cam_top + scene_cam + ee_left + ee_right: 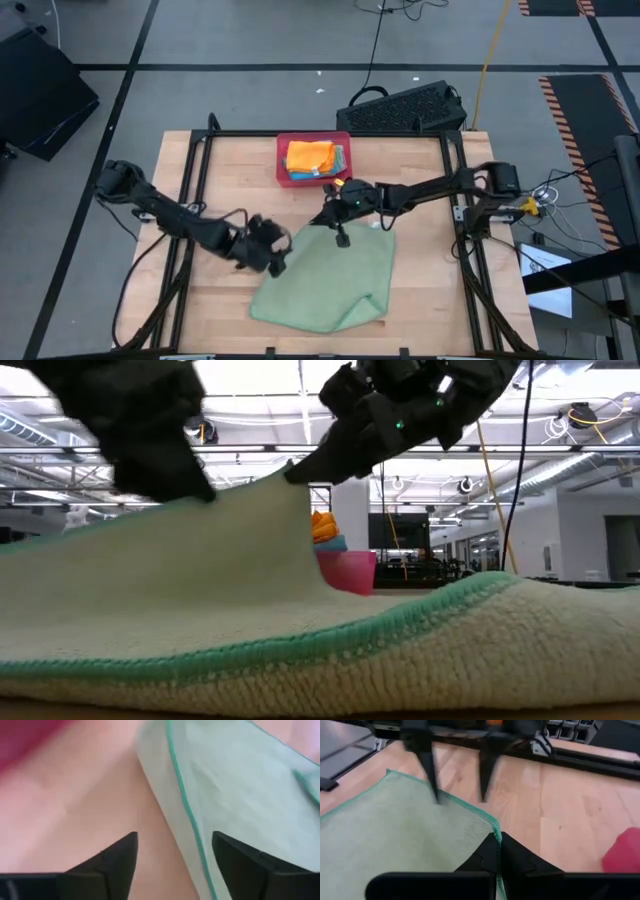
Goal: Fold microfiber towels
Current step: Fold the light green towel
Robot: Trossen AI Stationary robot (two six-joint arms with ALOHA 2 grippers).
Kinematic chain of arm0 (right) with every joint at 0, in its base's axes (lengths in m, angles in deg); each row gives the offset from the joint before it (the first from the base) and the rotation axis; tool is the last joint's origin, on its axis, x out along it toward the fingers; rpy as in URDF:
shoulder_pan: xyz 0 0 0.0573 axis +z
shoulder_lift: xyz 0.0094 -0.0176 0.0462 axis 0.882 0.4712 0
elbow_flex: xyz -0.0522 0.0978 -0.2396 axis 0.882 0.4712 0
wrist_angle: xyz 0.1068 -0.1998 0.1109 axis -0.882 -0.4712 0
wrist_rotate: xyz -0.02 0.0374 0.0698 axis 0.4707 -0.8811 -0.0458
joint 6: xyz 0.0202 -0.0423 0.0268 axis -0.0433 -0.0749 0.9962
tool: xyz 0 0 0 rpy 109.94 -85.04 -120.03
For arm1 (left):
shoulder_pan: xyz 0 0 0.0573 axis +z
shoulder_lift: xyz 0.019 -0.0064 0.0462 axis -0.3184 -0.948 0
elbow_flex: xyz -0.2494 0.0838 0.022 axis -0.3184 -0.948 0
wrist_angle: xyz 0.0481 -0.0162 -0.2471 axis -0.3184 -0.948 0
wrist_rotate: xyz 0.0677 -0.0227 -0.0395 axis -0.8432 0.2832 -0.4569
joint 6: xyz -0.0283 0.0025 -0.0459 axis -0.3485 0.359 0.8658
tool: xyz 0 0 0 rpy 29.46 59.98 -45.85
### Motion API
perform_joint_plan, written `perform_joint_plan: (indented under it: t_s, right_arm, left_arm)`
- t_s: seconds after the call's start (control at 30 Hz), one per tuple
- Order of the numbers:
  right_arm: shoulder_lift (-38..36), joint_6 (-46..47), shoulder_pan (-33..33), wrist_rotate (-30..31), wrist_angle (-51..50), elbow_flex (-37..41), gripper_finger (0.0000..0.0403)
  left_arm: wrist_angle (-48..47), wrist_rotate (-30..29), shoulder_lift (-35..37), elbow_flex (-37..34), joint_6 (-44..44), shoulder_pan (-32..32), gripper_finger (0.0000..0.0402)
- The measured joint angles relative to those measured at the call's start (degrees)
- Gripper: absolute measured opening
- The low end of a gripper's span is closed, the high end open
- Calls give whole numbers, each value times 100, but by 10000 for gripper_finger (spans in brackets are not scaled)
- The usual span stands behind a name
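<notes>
**One green towel pinched at its corner, mid-table**

One light green towel (325, 275), edged in darker green, lies spread on the wooden table (420, 180), its near part bunched into a loose fold toward the front edge. The right gripper (333, 206) has its fingers closed tight on the cloth's far corner, which the low view shows drawn up off the surface into a peak. The left gripper (277, 243) sits at the towel's left edge with its fingers (112, 862) spread apart over bare wood and the hem, gripping nothing. Beyond the cloth, at the table's far side, a pink-red tray (283, 160) holds a stack of folded towels (312, 158), orange on top with blue and green showing beneath. A black case (405, 108) rests on the floor behind the table.
</notes>
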Motion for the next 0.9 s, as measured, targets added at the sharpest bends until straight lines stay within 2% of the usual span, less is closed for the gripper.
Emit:
perform_joint_plan:
  t_s: [0.17, 0.37, 0.7, 0.9]
  right_arm:
    - [-350, -297, 4, 220, -412, 0, 2]
    - [-704, -499, -11, 593, -837, 0, 1]
    - [-846, -538, -11, 610, -871, 0, 1]
    - [-846, -534, -11, 608, -880, 0, 0]
  left_arm:
    - [50, -166, -43, 0, 942, -812, 274]
    - [157, -164, -106, 2, 1842, -1457, 250]
    - [-14, 79, -677, -7, 3349, -1923, 187]
    - [-313, 381, -1082, -2, 4964, -2030, 198]
